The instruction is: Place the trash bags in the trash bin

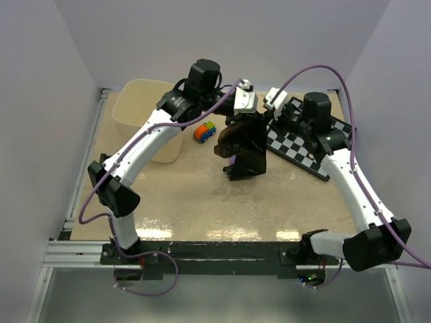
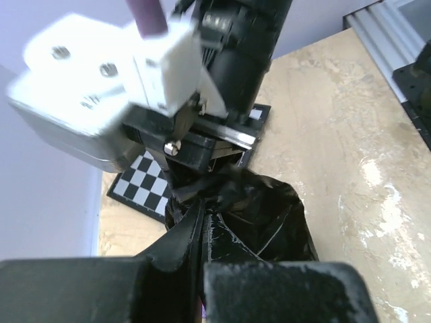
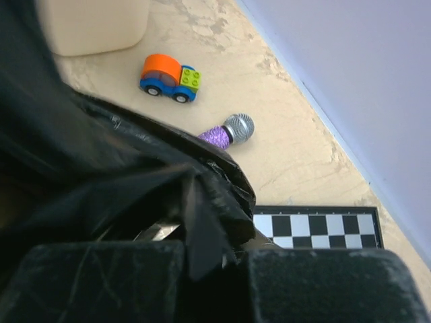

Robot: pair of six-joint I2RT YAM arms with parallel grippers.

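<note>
The dark glossy trash bag (image 1: 242,149) hangs above the table's middle, held up from its top edge by both grippers. My left gripper (image 1: 237,120) is shut on the bag's upper left part; the film runs between its fingers in the left wrist view (image 2: 202,229). My right gripper (image 1: 264,116) is shut on the bag's upper right edge, and a flap of film (image 3: 202,222) sticks out between its pads. The cream trash bin (image 1: 143,116) stands at the far left, partly behind my left arm; its corner also shows in the right wrist view (image 3: 94,25).
A small orange, blue and green toy car (image 1: 204,131) sits between bin and bag, also in the right wrist view (image 3: 168,76). A purple glittery microphone (image 3: 227,132) lies behind the bag. A black-and-white chequered board (image 1: 303,145) lies at the right.
</note>
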